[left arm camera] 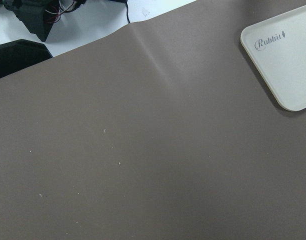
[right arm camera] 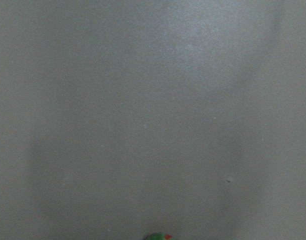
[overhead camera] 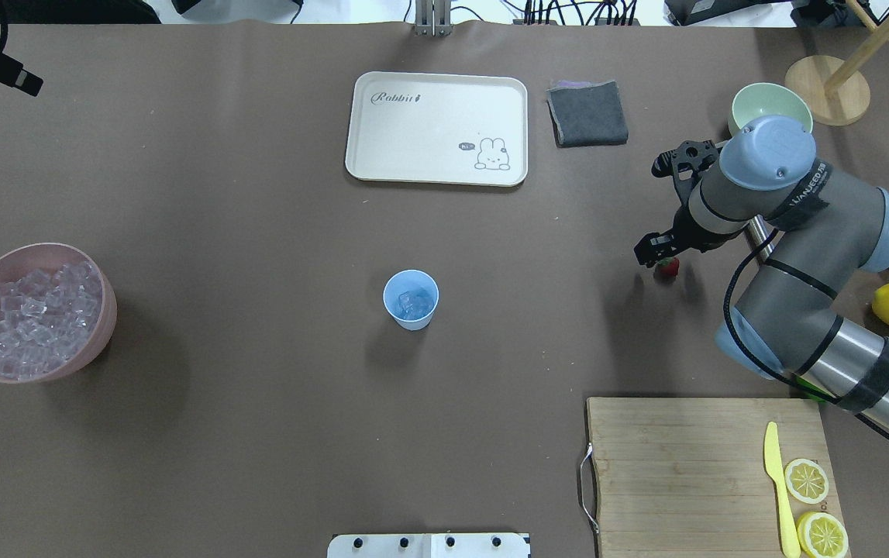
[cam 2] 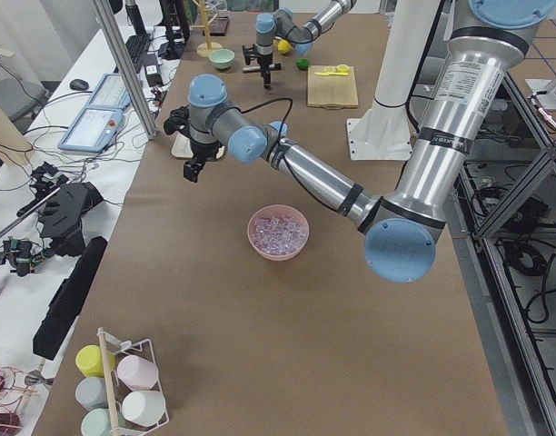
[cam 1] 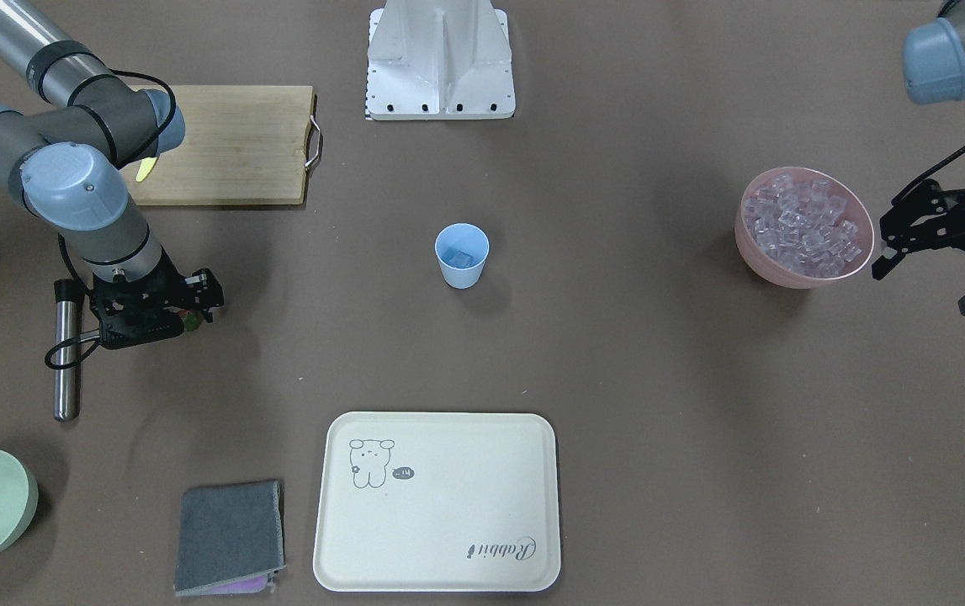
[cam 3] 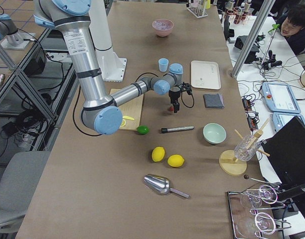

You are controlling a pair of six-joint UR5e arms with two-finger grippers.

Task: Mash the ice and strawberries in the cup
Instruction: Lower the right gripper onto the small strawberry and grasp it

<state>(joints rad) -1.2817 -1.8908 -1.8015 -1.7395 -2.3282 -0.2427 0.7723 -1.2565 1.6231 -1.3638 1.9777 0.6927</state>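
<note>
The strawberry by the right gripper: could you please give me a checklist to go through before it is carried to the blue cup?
1. Strawberry sits right at the tip of the right gripper: ok.
2. Right gripper's hold on the strawberry: not yet; the jaws are still wide open.
3. Cup upright, mid-table: ok.
4. Ice already in the cup: ok.
5. Nothing stands between strawberry and cup in the overhead view: ok.
6. Left gripper open, off beside the pink bowl, well away from the cup: ok.
</note>
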